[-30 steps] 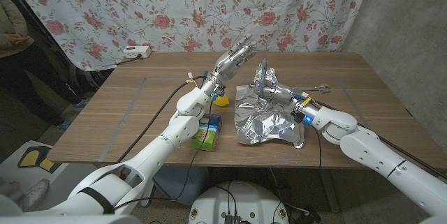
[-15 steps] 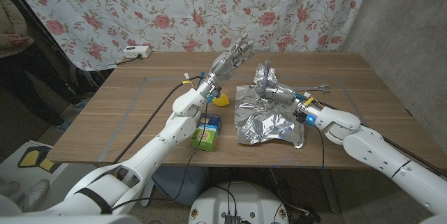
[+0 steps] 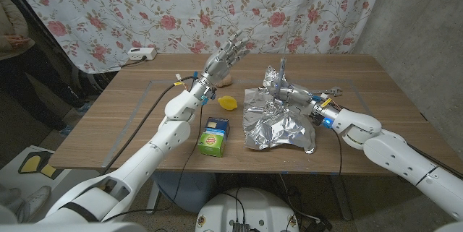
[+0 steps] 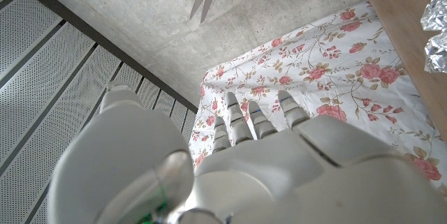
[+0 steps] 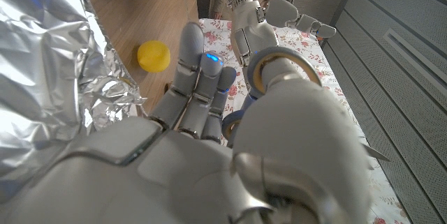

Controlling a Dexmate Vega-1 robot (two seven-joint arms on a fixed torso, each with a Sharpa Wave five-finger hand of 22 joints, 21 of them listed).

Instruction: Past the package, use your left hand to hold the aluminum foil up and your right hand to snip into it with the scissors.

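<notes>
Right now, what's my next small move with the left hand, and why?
Probably keep the left hand raised and move it left, away from the foil. It hangs open in the air above the table, away from the sheet, while the right hand already holds the scissors upright over it.

A brown wooden table [image 3: 137, 120] with a faint rectangular outline marked on its top carries everything. Right of centre lies a crumpled sheet of silver aluminium foil [image 3: 278, 127], spread wide and reaching toward the near edge. Left of the foil, near the front, stands a small green and blue cardboard package [image 3: 214, 137]. Farther back, between the package and the table's middle, sits a small yellow lemon-shaped object [image 3: 228, 102], apart from both. At the far left corner rests a white power strip [image 3: 142, 54]. A dark cable [image 3: 148, 109] trails across the left part of the tabletop.
</notes>
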